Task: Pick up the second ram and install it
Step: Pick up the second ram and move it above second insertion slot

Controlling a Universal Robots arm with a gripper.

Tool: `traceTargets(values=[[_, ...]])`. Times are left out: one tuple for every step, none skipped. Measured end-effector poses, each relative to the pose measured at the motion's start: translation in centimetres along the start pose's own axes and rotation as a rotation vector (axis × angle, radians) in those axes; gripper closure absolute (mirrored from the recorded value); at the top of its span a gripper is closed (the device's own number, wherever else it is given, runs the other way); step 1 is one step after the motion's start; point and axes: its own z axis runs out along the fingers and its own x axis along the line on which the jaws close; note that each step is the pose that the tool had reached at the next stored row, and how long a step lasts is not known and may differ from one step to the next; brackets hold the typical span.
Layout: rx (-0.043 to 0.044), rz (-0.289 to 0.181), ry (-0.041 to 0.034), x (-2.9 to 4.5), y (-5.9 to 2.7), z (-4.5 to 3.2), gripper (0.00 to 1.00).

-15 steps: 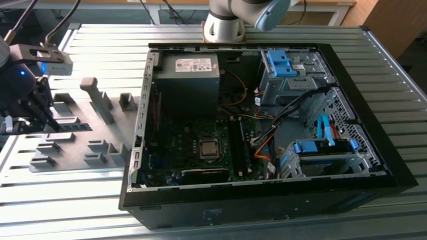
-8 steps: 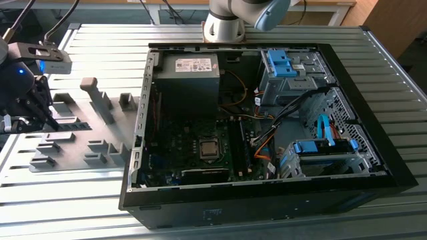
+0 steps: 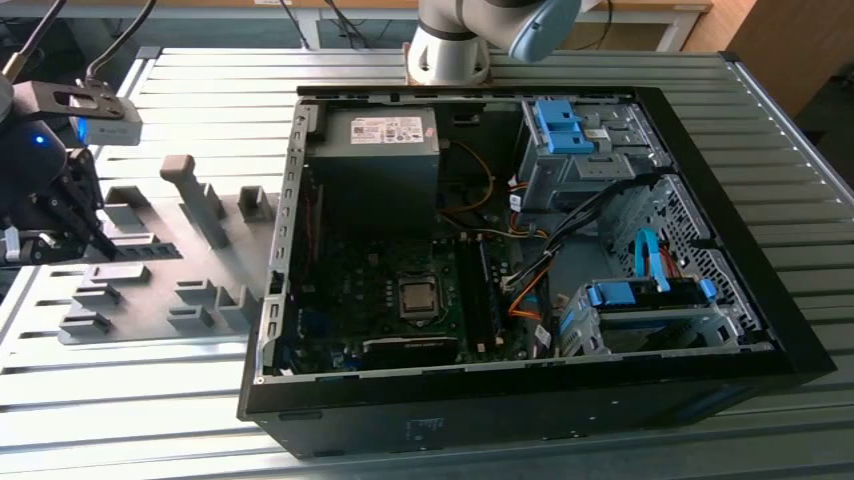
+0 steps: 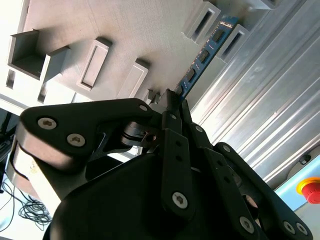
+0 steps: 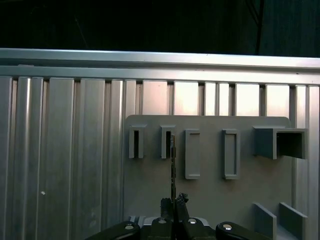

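**Tool [image 4: 171,97] grips memory stick [image 4: 206,50] at holder plate**

The arm's tool hangs low over the grey holder plate [image 3: 147,290] at the exterior view's left, its fingers drawn together on one end of the blue-green memory stick. The stick is held on edge above the plate and runs away from the tool between two slotted grey blocks [image 4: 202,20]. The plate lies on the ribbed metal table [image 3: 134,420], just beside the open black computer case [image 3: 534,415]. The case's circuit board [image 3: 400,300] lies bare, well apart from the stick.
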Motion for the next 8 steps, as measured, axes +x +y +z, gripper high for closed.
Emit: traceTargets(values=[[-0.0001, 0.0, 0.0001, 0.0, 0.0, -0.06, 0.86], [-0.0001, 0.0, 0.0, 0.0, 0.0, -0.12, 0.86], [0.0001, 0.0, -0.0001, -0.01, 0.0, -0.2, 0.86], [0.0, 0.0, 0.0, -0.01, 0.0, -0.26, 0.86], [0.0001, 0.0, -0.0001, -0.01, 0.0, -0.37, 0.86], [0.0003, 0.0, -0.0002, -0.01, 0.0, -0.41, 0.86], [0.0001, 0.0, -0.0001, -0.01, 0.0, -0.47, 0.86], [0.0001, 0.0, -0.0001, -0.01, 0.0, -0.51, 0.86]])
